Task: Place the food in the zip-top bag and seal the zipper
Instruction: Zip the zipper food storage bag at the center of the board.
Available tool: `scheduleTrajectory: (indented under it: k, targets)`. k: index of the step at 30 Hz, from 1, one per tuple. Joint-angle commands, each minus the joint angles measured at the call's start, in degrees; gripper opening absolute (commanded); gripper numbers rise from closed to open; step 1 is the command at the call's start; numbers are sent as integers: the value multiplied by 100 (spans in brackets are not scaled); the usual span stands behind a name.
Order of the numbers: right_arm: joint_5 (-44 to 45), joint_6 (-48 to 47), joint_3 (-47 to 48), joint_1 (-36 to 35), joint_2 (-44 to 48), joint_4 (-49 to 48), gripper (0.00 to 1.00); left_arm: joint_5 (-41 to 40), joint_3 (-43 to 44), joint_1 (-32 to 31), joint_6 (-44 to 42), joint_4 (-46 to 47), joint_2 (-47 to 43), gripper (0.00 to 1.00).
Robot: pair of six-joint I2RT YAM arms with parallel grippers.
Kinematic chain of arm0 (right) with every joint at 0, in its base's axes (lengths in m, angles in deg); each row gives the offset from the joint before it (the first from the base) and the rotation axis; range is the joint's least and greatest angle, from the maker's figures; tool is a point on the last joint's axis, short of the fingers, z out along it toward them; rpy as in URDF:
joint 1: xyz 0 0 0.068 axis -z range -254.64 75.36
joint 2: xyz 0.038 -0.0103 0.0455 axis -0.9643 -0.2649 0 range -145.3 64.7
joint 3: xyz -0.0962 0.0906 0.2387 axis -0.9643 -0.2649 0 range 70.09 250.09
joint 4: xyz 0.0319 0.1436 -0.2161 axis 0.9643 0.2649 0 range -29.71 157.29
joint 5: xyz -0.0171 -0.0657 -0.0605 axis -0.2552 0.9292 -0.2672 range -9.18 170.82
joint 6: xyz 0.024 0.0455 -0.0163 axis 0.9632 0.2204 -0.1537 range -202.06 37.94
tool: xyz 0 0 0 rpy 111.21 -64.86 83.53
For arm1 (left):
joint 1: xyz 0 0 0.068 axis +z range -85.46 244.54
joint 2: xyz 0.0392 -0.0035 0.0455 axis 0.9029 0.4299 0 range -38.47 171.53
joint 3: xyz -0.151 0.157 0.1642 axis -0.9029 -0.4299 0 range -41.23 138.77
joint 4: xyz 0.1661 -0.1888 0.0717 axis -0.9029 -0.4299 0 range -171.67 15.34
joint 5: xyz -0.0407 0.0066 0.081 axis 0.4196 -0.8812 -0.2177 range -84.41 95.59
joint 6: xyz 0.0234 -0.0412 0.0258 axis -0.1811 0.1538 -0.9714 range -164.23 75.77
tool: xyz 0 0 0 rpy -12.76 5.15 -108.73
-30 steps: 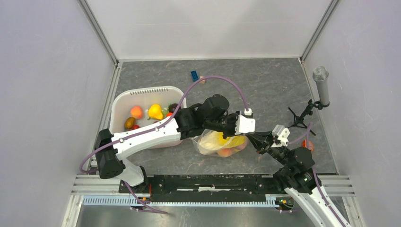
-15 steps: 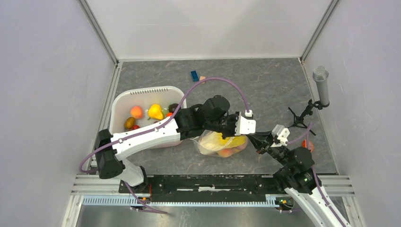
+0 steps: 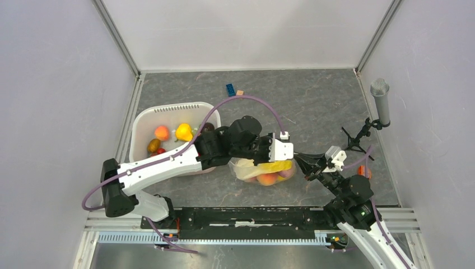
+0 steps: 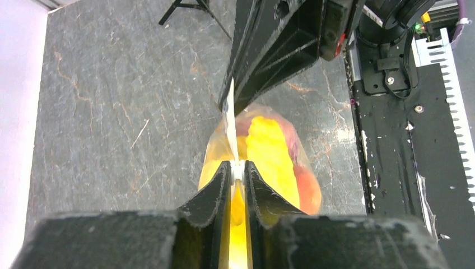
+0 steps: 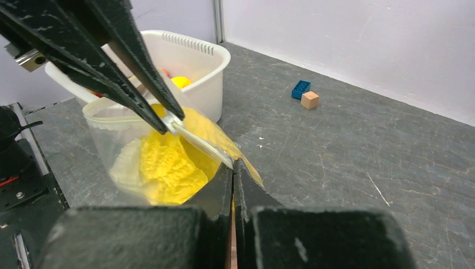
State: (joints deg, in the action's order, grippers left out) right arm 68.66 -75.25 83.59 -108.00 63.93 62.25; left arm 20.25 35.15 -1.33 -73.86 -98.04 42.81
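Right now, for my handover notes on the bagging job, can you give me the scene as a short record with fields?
left gripper: shut on the mouth edge of the bag
right gripper: shut on the same edge, further along
bag contents: yellow crinkled piece, peaches
seal: looks unfinished; mouth seems to gape past the left gripper
basket: beside the bag, fruit inside, including a peach and a yellow pear
strays: blue brick and wooden cube, far side of the table

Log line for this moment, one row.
left gripper: shut on zipper | right gripper: shut on zipper | bag: food inside | basket: more food
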Motion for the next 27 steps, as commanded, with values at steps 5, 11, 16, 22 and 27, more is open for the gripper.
scheduleTrajectory:
  k: [5,11,16,22,27]
  targets:
    - [983,70,95,49,498,83,0,-213,-546,8,618,631,-777,34]
    - [506,72,116,49,276,59,0,-161,-1035,10,1481,1677,-1343,73]
    - [513,58,118,49,299,32,0,224,-1380,9,1506,1147,-1571,77]
    - [480,101,101,49,315,-10,0,308,-1697,-2,1758,1170,-1375,77]
    - [427,117,146,49,329,6,0,133,-1887,3,1825,1679,-1126,77]
